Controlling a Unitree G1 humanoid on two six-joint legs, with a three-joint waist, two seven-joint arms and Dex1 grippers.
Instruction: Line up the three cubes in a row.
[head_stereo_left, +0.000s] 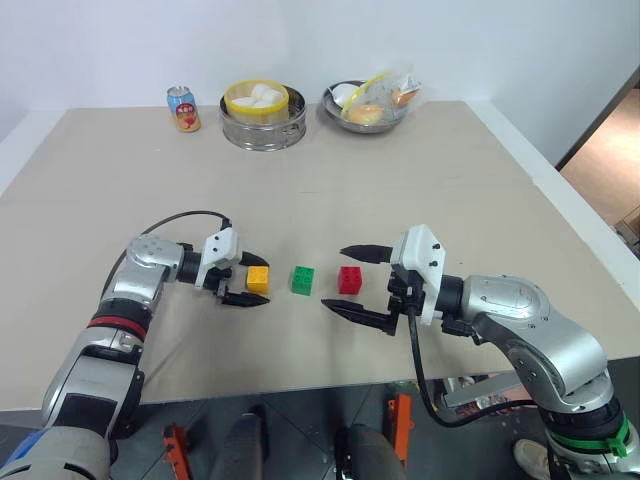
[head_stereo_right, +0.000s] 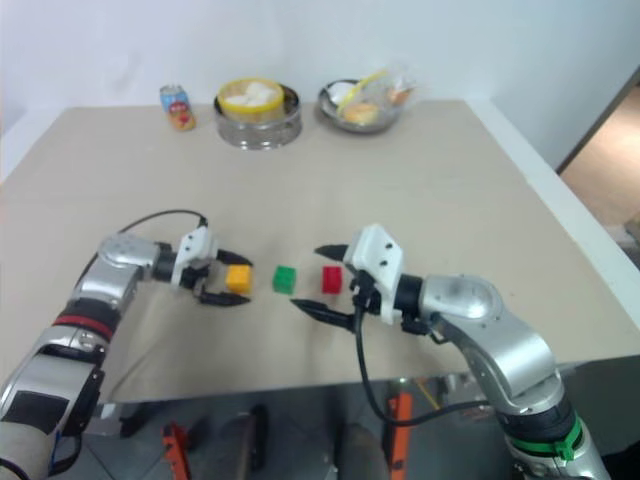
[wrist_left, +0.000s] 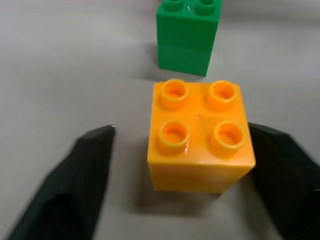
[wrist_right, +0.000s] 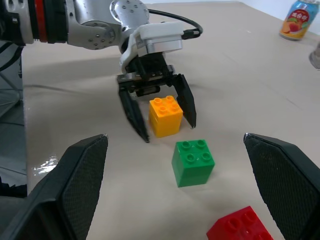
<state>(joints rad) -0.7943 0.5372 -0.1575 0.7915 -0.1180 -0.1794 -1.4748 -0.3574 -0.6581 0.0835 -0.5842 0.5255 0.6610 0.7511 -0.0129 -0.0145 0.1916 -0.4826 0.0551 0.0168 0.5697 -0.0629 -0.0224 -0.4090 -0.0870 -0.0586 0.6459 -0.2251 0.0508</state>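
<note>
**Inspector:** Start at the near edge. What stands closest?

**Assistant:** The beige desk (head_stereo_left: 420, 190) has a bare strip along its near edge. Just beyond it sit both hands. The left hand (head_stereo_left: 254, 279) has its two black fingers spread apart around the small yellow-orange studded plastic cube (head_stereo_left: 258, 278); one finger seems to touch the cube's side, the other stands clear with a gap. The cube rests on the desk, studs up.

**Inspector:** And the right hand?

**Assistant:** The right hand (head_stereo_left: 348, 281) is wide open and holds nothing. Its fingers flank the small red studded plastic cube (head_stereo_left: 350, 279) without touching it.

**Inspector:** Position of the three cubes?

**Assistant:** In a line across the near middle of the desk: yellow-orange on the robot's left, the small green studded plastic cube (head_stereo_left: 302, 280) in the centre, red on the right. Small gaps separate them; none touch.

**Inspector:** Room beyond them?

**Assistant:** A broad bare stretch of desk runs from the cubes toward the far edge, and to both side edges. Along the far edge stand a small drinks can (head_stereo_left: 183, 108), a round metal steamer holding white buns (head_stereo_left: 263, 114) and a metal bowl of wrapped food (head_stereo_left: 368, 104), all well apart from the cubes.
</note>
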